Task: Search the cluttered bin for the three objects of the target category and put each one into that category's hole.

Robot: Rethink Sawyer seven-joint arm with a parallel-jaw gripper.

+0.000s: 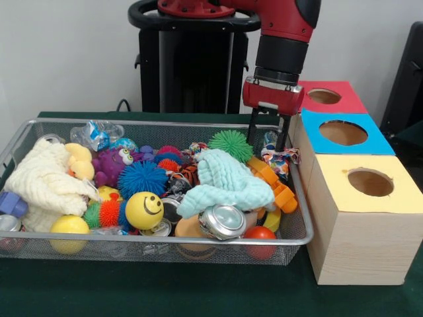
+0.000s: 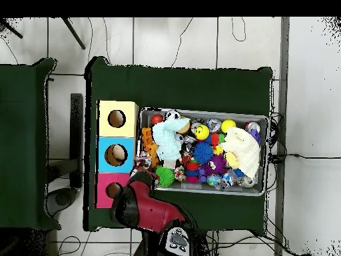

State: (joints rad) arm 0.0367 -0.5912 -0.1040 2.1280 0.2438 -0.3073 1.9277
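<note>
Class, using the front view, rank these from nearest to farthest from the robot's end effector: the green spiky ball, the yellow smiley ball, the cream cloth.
1. Green spiky ball: just beside the end effector, at the bin's far side.
2. Yellow smiley ball: near the front rim, toward the middle.
3. Cream cloth: at the bin's opposite end.

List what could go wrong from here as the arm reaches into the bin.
1. The tool sits at the bin's far corner by a blotchy fabric piece that lies against the mesh wall; a grasp may catch the wire.
2. The orange toy lies against that piece and could be pinched or dragged with it.
3. The mint cloth covers much of the clutter; other pieces may be hidden under it.
4. The yellow hole is the farthest from the tool, past the blue box; a loose grip could drop the piece on the way.
</note>
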